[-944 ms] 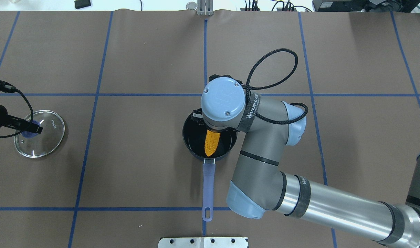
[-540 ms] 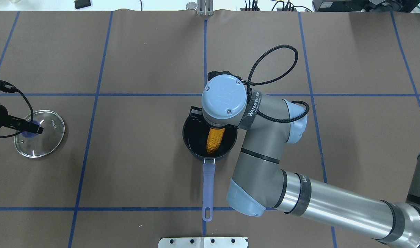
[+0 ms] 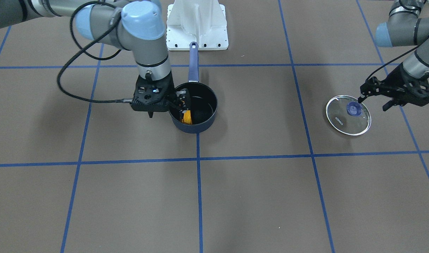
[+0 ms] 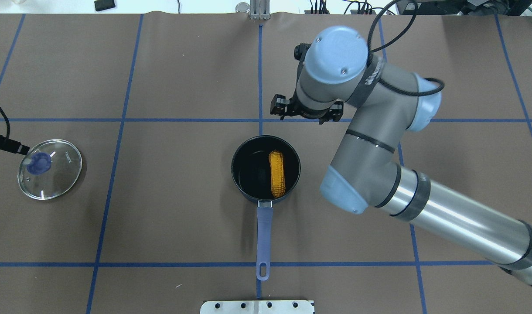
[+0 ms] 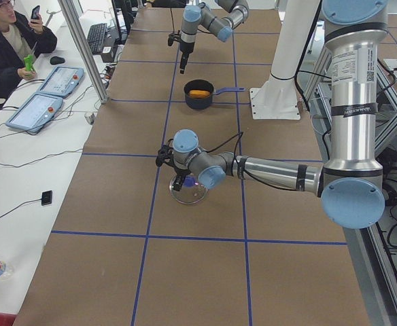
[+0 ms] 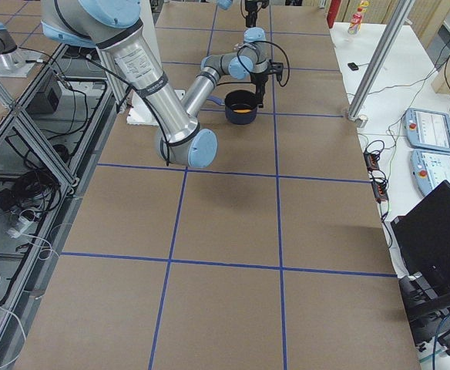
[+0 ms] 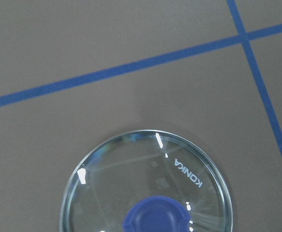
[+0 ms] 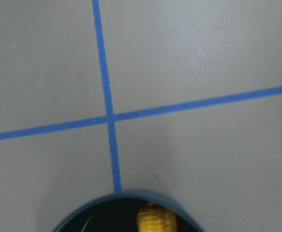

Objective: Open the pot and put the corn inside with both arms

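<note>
The dark navy pot [image 4: 239,153] stands open mid-table, its purple-blue handle [image 4: 264,235] pointing toward me. The yellow corn [image 4: 278,173] lies flat inside it, on the right of the black interior. In the overhead view my right gripper [image 4: 305,112] is raised beyond the pot's far rim, mostly hidden under its wrist, with nothing in it. The right wrist view shows mostly table, with the pot's rim [image 8: 117,194] and the corn's end [image 8: 154,223] at the bottom edge. The front view shows the right gripper raised above the pot, overlapping its rim only in the picture. My left gripper [image 3: 373,101] is open beside the glass KONKA lid [image 4: 59,174].
The lid lies flat on the table at the far left, blue knob [image 4: 38,162] up, and it fills the bottom of the left wrist view [image 7: 179,179]. A white mounting plate [image 4: 257,306] sits at the near edge behind the pot's handle. Blue tape lines grid the brown table.
My right gripper has let go of the corn, risen out of the pot and moved to its far side. The corn now lies flat inside. My left gripper has drawn back off the lid's knob.
</note>
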